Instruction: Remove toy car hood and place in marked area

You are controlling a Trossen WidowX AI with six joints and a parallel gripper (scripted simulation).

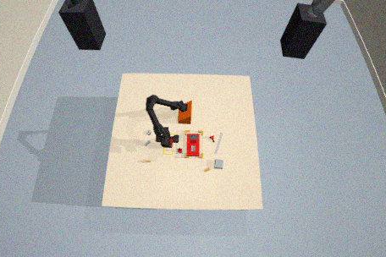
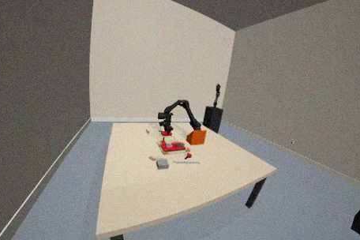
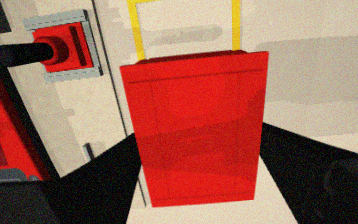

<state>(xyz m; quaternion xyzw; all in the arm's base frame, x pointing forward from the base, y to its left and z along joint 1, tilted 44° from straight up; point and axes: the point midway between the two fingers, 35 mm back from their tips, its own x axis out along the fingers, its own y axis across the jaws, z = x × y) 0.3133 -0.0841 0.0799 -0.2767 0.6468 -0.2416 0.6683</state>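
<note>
Yellow outline [image 3: 236, 25] partly hidden behind the red hood [image 3: 200, 130].

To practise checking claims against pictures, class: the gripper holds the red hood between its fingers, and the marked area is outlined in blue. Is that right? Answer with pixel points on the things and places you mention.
Not quite: the outline of the marked area [image 1: 164, 153] [image 3: 236, 25] is yellow, not blue, as the wrist view shows. The gripper [image 3: 196, 132] does hold the red hood [image 3: 197, 115] between its fingers.
</note>
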